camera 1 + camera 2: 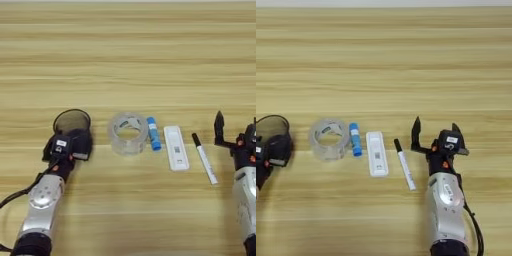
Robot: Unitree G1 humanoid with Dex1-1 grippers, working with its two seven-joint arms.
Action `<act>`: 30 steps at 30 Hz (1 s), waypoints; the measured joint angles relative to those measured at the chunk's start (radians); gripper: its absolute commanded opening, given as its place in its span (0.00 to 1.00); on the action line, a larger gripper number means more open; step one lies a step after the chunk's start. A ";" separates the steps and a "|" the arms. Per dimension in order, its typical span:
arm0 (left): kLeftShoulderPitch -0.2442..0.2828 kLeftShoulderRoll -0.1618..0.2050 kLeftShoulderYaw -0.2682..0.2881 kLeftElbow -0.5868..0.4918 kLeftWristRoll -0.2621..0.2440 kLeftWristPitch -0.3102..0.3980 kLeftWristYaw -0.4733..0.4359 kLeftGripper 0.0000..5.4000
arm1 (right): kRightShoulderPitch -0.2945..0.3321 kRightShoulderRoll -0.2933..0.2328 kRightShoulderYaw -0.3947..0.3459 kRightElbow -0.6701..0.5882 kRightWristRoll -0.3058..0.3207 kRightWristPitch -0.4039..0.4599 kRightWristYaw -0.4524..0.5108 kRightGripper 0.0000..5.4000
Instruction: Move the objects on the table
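On a light wood tabletop, the left gripper pinches a dark see-through cup in its jaws. Rightward lie a clear tape roll, blue tube, white test cassette and marker. The right gripper hovers beside the marker, jaws spread.

Even bright light, soft shadows, slight blur.

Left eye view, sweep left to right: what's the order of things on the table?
Left gripper at the dark see-through plastic cup → clear tape roll → small blue tube → white test cassette → slim white marker with black cap → right gripper, jaws open.
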State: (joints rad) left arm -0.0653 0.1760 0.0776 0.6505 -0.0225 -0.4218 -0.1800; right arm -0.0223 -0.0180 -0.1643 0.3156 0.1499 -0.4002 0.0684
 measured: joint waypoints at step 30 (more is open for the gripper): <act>-0.031 -0.009 -0.055 0.073 0.045 -0.050 0.018 1.00 | 0.000 0.001 0.000 -0.001 -0.002 0.000 0.000 1.00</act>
State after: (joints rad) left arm -0.0960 0.1674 0.0223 0.7240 0.0222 -0.4722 -0.1620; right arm -0.0218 -0.0174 -0.1643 0.3150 0.1482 -0.4001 0.0684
